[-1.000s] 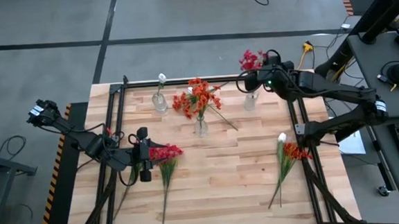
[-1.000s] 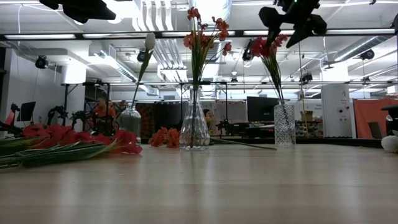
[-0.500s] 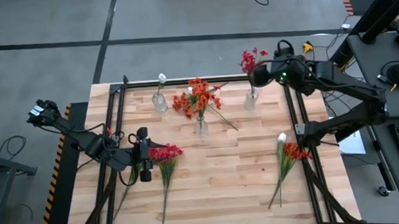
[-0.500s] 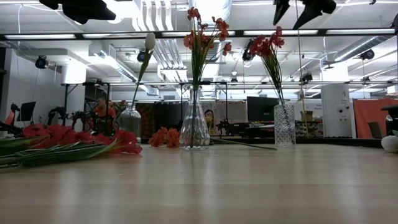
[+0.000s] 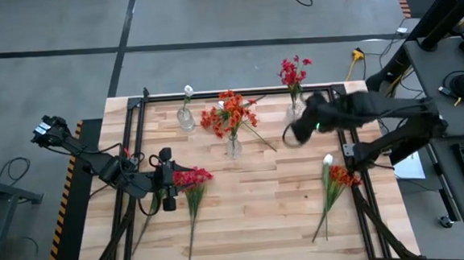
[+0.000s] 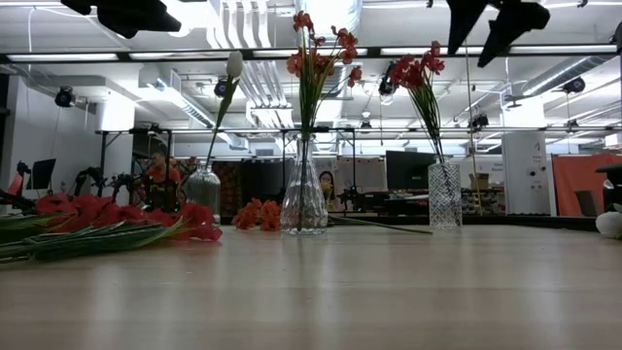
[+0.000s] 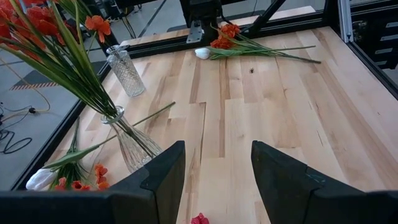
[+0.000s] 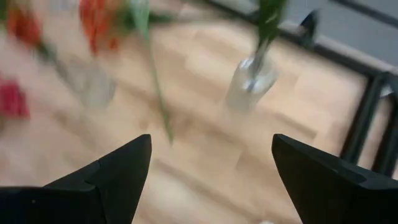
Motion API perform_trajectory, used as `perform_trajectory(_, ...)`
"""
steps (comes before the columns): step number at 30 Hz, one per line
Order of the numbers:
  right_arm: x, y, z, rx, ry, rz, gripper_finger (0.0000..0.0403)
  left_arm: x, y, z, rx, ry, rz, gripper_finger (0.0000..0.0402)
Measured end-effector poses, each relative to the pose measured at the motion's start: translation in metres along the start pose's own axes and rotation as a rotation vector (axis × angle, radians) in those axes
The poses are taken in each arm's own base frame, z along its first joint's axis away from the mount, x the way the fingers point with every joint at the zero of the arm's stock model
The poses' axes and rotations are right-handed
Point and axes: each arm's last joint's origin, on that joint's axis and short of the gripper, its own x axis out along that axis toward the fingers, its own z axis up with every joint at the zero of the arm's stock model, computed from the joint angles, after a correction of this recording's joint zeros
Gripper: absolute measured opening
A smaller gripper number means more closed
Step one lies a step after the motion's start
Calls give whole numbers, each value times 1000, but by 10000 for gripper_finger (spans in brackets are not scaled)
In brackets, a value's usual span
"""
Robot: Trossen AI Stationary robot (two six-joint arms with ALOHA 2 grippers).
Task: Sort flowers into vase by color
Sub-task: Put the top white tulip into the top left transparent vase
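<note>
Three glass vases stand along the far side. The left vase (image 5: 185,118) holds a white flower (image 5: 188,91). The middle vase (image 5: 233,147) holds orange flowers (image 5: 229,112). The right vase (image 5: 294,115) holds a red flower (image 6: 416,73). Red flowers (image 5: 191,181) lie flat at the near left, and my left gripper (image 5: 170,180) hangs open above their blooms, nothing between its fingers (image 7: 165,180). White and orange flowers (image 5: 332,179) lie at the near right. My right gripper (image 5: 295,132) is open in the air just on the near side of the right vase (image 8: 252,81).
One orange flower (image 5: 258,135) lies on the table behind the middle vase, its blooms (image 6: 258,214) on the wood. A black frame (image 5: 238,93) runs along the table's far edge and sides. Bare wood spreads across the middle and near part (image 5: 257,217).
My right gripper has left the red flower's stem above the right vase. It swung first toward the far right corner, then toward the table's near side, tipping further downward. Its fingers stay open. The red flower stays upright in the vase.
</note>
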Motion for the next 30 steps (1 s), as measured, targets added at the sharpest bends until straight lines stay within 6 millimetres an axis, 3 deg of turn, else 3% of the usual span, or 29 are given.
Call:
perform_trajectory(7, 43, 32, -34, -73, 47, -5, 325, 0, 0, 0, 1, 0, 0, 167)
perform_trajectory(13, 88, 52, -54, -102, 75, 90, 324, 0, 0, 0, 6, 0, 0, 167)
perform_trajectory(19, 132, 69, -70, -194, 6, 149, 324, 0, 0, 0, 6, 1, 0, 167)
perform_trajectory(25, 177, 79, -69, -297, -71, 74, 324, 0, 0, 0, 6, 0, -1, 167)
perform_trajectory(30, 214, 69, -56, -330, -34, -16, 324, 0, 0, 0, 7, 1, 0, 167)
